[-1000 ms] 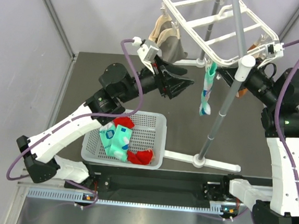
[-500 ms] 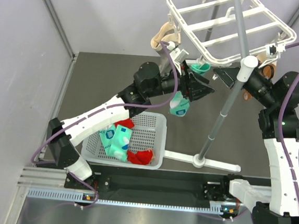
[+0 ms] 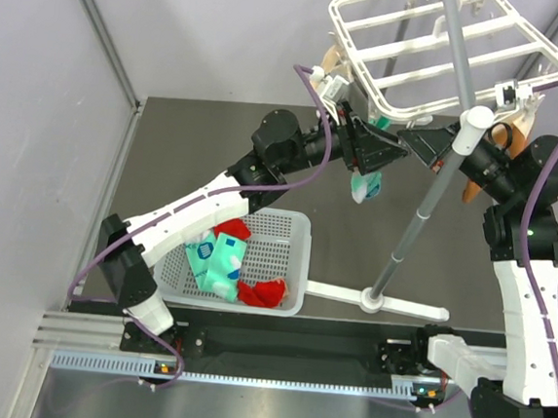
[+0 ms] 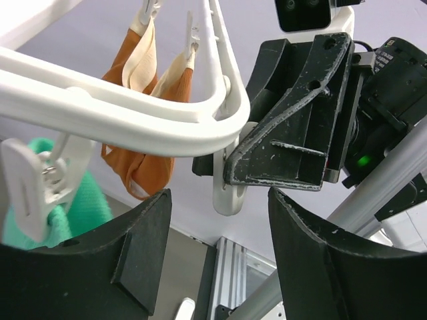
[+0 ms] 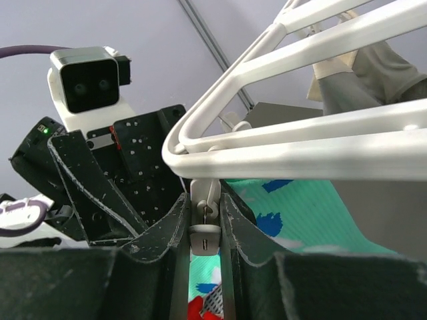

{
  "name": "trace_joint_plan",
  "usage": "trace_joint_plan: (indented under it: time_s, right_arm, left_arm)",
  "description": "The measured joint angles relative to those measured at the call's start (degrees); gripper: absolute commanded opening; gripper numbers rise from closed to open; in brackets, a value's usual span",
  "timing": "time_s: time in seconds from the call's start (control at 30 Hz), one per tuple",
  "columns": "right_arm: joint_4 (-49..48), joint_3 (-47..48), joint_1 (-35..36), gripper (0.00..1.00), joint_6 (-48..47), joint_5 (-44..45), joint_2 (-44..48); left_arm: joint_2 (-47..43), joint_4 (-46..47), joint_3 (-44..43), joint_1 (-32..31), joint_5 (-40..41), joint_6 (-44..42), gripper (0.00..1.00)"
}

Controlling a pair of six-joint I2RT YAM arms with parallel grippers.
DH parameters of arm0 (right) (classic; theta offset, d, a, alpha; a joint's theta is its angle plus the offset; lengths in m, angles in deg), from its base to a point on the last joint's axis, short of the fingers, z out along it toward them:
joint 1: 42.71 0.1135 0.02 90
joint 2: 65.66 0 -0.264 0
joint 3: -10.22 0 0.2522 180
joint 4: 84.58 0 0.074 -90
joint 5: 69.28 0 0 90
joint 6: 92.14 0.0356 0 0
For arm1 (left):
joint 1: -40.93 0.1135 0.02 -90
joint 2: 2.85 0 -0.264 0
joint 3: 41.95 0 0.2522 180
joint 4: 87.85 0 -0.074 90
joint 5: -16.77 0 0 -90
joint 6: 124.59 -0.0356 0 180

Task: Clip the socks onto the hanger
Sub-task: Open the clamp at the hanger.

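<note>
Work looks well under way, as we judge it: from the hanger [image 4: 133, 117] one mint-green sock [image 3: 364, 185] hangs clipped beside brown and grey ones, while the basket [image 3: 292, 228] holds another mint sock [image 3: 214, 262] and red socks [image 3: 264, 292]. Our left gripper [image 4: 219, 207] gapes empty beside the hanger; our right gripper [image 5: 203, 220] is pinched on a clip [image 5: 203, 235]. Pale walls [image 3: 178, 24] enclose the dark grey table [image 3: 176, 151]

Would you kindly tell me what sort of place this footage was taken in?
Probably a robotics lab test cell: a dark table walled by plain grey panels, two arms bolted to a metal rail at its edge, with a sock hanger and basket as props.
</note>
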Motion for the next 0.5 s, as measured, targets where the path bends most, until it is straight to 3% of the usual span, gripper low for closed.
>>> trace_joint_plan:
  time_s: [0.17,0.27,0.33,0.37,0.43,0.5]
  right_arm:
    - [-0.4,-0.4,0.0,0.00,-0.3,-0.1,0.1]
    - [-0.6,-0.5,0.0,0.00,-0.7,0.3,0.1]
    - [-0.8,-0.9,0.0,0.00,-0.8,0.7,0.1]
    - [-1.1,-1.0,0.0,0.04,-0.6,0.8,0.2]
    - [-1.1,-1.1,0.0,0.14,-0.7,1.2,0.2]
    - [-0.8,-1.1,0.0,0.33,-0.8,1.6,0.2]
  left_arm:
    - [1.5,1.2,-0.5,0.4,-1.2,2.3,0.49]
    - [2.8,2.1,-1.6,0.5,-2.6,3.5,0.33]
    - [2.9,2.1,-1.9,0.5,-3.3,3.9,0.14]
    - [2.9,2.1,-2.0,0.5,-3.6,3.8,0.03]
    - [3.0,2.2,-2.0,0.6,-4.2,3.2,0.00]
    - [3.0,2.1,-2.0,0.6,-4.2,2.5,0.00]
